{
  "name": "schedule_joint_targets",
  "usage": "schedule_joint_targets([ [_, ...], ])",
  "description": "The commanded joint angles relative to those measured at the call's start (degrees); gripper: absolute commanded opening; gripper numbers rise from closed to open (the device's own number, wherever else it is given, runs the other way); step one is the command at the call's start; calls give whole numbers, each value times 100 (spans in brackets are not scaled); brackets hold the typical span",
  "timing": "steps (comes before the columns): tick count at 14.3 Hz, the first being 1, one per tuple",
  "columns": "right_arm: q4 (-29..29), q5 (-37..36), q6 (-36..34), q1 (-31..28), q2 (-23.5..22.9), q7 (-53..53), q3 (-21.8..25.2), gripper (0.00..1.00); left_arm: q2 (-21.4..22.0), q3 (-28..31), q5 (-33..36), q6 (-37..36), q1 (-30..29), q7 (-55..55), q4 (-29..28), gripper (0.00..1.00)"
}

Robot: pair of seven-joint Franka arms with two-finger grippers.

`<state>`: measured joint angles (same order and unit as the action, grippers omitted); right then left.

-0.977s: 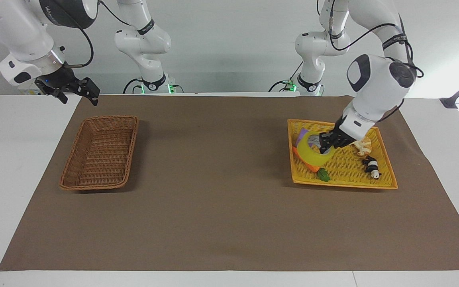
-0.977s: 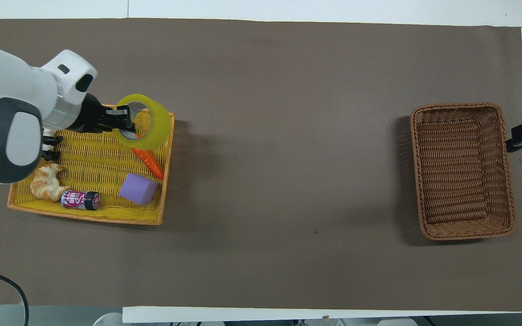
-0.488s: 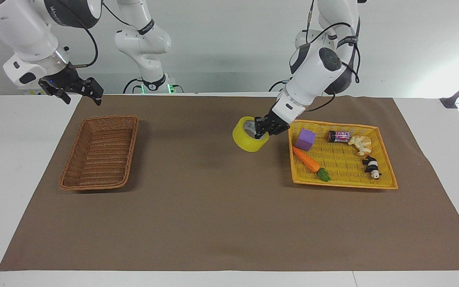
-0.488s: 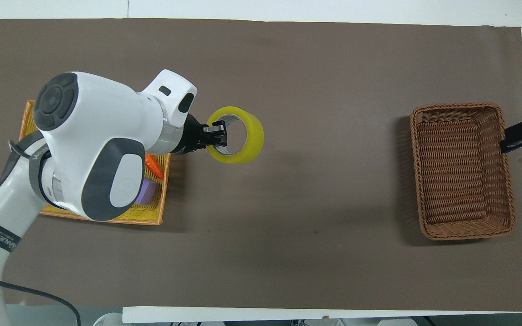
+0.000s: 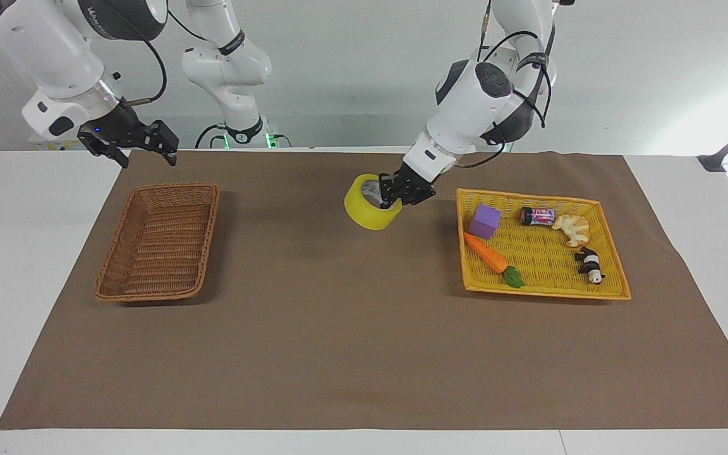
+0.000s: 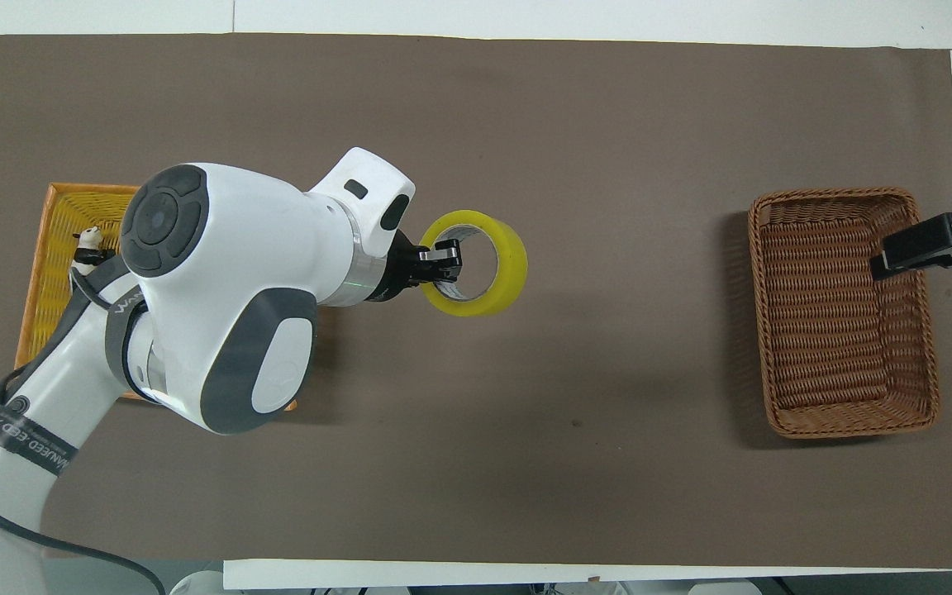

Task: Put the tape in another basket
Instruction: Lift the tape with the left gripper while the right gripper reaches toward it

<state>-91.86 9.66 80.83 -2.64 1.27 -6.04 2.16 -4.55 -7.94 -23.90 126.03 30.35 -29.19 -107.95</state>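
I'm mid-carry: left pincer (image 5: pixel 391 193) clenched on the translucent yellow tape roll (image 5: pixel 369 210) (right pincer (image 5: pixel 143 144) released, waiting); next, onward to the brown woven wicker basket (image 5: pixel 125 235).

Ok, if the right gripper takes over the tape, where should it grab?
Probably the free side of the tape, away from where the left gripper pinches its wall. One finger through the open core, one outside, coming from above. The right gripper hangs open near the wicker basket.

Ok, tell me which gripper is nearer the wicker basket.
Right. The right gripper hangs open over the wicker basket at its right rim. The left gripper, shut on the tape, is over the mat between the two baskets.
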Motion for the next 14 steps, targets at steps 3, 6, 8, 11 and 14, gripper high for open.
schedule_joint_targets([
  [3, -769, 1770, 29, -78, 365, -309, -31, 100, -54, 82, -106, 62, 94, 10, 151, 0],
  [6, -1395, 2855, 711, 61, 497, -537, -92, 100, -28, 82, -106, 35, 85, 1, 151, 0],
  [8, -1737, 3548, 1169, 351, 454, -687, -93, 100, -28, 82, -115, 35, 94, 1, 151, 0],
  [11, -2098, 4155, 2004, 721, 427, -443, -110, 100, -19, 91, -115, 9, 94, 27, 142, 0],
  [14, -2380, 4694, 2629, 1054, 331, -240, -110, 100, -19, 91, -106, 0, 94, 36, 142, 0],
])
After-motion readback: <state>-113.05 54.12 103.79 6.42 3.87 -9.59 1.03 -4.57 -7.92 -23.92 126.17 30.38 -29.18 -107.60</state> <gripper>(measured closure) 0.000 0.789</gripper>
